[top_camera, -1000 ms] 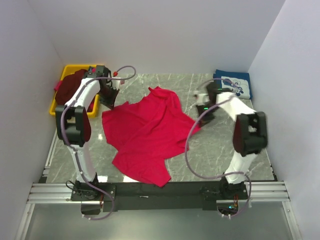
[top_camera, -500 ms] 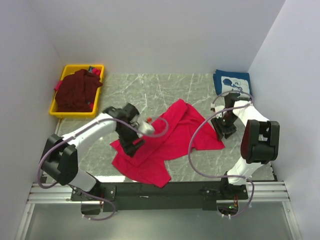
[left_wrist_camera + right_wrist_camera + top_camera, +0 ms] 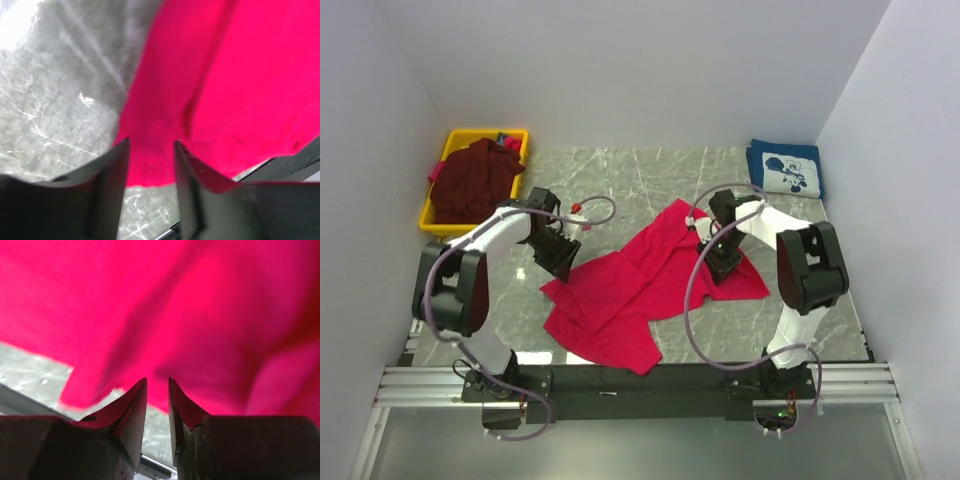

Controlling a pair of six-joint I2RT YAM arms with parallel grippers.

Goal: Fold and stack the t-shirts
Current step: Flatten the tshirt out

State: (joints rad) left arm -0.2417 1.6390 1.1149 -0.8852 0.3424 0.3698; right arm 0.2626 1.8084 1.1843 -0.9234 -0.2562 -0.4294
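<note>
Left gripper (image 3: 151, 145) and right gripper (image 3: 157, 381), jaws apart over crimson t-shirt (image 3: 640, 280): pinch opposite edges together, lift evenly, fold flat

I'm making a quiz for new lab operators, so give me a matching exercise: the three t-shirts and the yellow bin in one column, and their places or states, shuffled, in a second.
Column A
1. crimson t-shirt
2. navy t-shirt
3. maroon t-shirt
4. yellow bin

Column B
a. folded, at the far right corner of the table
b. at the far left, holding a shirt
c. rumpled across the middle of the table
d. heaped inside the bin

Pairs: 1-c, 2-a, 3-d, 4-b
</note>
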